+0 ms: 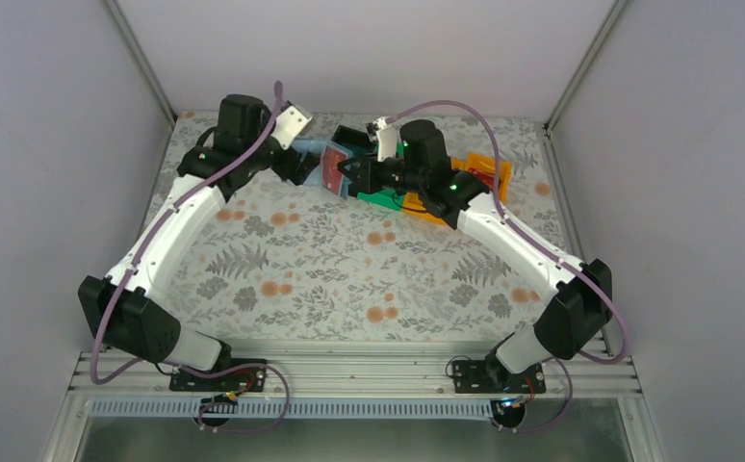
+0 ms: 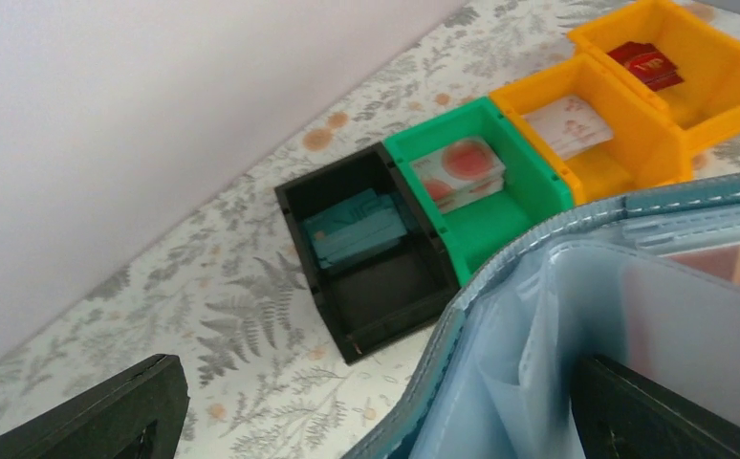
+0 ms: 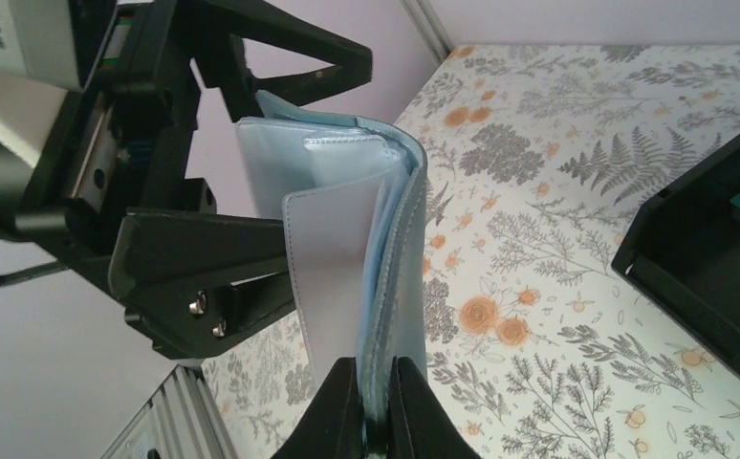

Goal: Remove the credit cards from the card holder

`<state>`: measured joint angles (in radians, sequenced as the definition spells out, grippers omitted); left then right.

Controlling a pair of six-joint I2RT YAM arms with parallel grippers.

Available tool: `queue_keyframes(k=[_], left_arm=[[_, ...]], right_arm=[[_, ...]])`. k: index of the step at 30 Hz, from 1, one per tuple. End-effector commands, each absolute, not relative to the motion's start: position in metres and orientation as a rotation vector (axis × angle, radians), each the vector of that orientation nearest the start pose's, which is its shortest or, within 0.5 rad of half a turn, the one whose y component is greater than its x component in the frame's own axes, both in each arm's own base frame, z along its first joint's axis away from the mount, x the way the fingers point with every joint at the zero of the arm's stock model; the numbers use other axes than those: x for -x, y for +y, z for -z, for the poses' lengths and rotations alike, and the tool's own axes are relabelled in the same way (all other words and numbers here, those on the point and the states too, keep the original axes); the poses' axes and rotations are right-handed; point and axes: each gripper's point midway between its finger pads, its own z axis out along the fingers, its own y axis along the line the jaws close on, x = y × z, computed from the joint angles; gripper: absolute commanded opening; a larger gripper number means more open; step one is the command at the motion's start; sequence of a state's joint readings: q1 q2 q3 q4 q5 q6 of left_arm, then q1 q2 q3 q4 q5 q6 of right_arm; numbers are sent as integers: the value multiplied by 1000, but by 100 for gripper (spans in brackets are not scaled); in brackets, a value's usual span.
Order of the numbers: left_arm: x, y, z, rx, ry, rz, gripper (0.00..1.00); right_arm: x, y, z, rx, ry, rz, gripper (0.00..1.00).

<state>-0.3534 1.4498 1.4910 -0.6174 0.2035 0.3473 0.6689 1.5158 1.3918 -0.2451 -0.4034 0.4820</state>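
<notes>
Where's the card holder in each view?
Top external: card holder sits upper centre, slightly left of the middle.
Left wrist: card holder fills the lower right.
Right wrist: card holder stands upright at centre.
Shared landmark: black bin.

Blue-teal card holder (image 3: 400,239) upright in mid-air, pale pockets fanned; credit cards (image 2: 457,170) flat inside four bins (image 2: 390,296).

bins: black bin (image 2: 385,298), green bin (image 2: 496,222), orange bin (image 2: 626,161), second orange bin (image 2: 722,88) | layout: one touching row | surface: floral-patterned table (image 2: 242,287) | backdrop: pale wall (image 2: 156,86)
</notes>
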Motion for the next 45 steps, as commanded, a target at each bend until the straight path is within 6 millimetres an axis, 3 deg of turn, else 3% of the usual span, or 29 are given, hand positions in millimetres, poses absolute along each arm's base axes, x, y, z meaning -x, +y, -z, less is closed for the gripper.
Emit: queue_keyframes(k=[1, 7, 12, 18, 23, 24, 27, 31, 33, 38, 45], left_arm=[[-371, -202, -308, -946, 1919, 446, 100], [-346, -206, -308, -1038, 1877, 670, 100], [-301, -218, -313, -1211, 1732, 823, 98], [-268, -220, -315, -1314, 1636, 898, 49], [-249, -223, -317, -1346, 1594, 988, 5], [-248, -223, -316, -1342, 1598, 999, 3], [-243, -222, -311, -1340, 1607, 1023, 2], [-239, -224, -312, -1357, 1589, 1014, 2], [-235, -230, -314, -1377, 1571, 1028, 2], [-221, -237, -329, -1441, 1495, 1048, 2], [-215, -238, -331, -1475, 1465, 1041, 2]], right_arm=[[-303, 356, -367, 657, 1874, -1221, 4], [-270, 359, -374, 953, 1756, -1261, 4], [-249, 357, -370, 1128, 1675, -1299, 4], [-239, 345, -371, 1191, 1635, -1249, 4], [-244, 333, -372, 1143, 1660, -1216, 4], [-247, 332, -369, 1133, 1680, -1213, 4], [-251, 327, -363, 1112, 1734, -1187, 7], [-278, 318, -353, 1000, 1820, -1015, 48], [-281, 319, -347, 1022, 1828, -991, 57], [-278, 319, -334, 1123, 1826, -923, 60], [-244, 327, -320, 1305, 1772, -933, 64]])
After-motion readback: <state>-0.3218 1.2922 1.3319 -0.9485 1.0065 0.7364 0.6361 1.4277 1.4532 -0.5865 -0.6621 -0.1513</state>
